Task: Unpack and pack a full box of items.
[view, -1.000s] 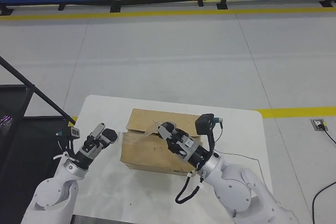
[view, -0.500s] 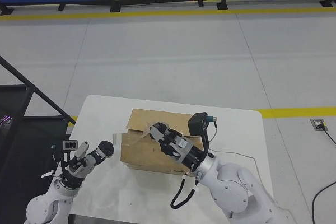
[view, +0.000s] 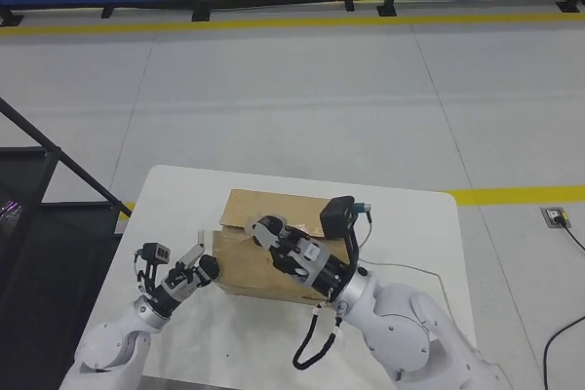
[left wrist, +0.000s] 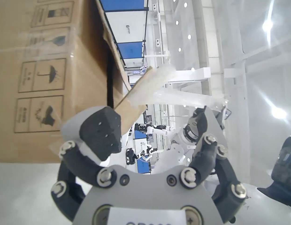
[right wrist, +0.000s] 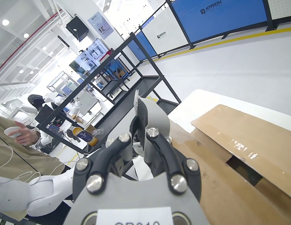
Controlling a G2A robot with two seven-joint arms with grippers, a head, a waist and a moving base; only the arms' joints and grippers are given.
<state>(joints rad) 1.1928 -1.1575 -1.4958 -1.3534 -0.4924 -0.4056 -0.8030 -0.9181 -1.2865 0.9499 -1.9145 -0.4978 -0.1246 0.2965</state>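
A brown cardboard box (view: 249,268) lies on the white table (view: 175,200). Its top flaps (right wrist: 241,127) are parted by a narrow dark gap. My right gripper (view: 265,237) hovers over the left part of the box top, shut on a strip of clear tape (right wrist: 136,99) peeled from the seam. The loose tape (left wrist: 159,83) sticks out past the box's left edge. Low beside the box's left wall, my left gripper (view: 201,263) stands open and holds nothing, one black pad (left wrist: 101,129) close to the box corner.
A black metal rack (view: 29,185) stands just left of the table. A thin cable (view: 419,270) trails over the table right of the box. Bare table lies in front of the box and along its left side.
The right gripper has travelled left across the box top, staying shut. The left gripper drew back toward the table's left edge, then came in against the box's left side.
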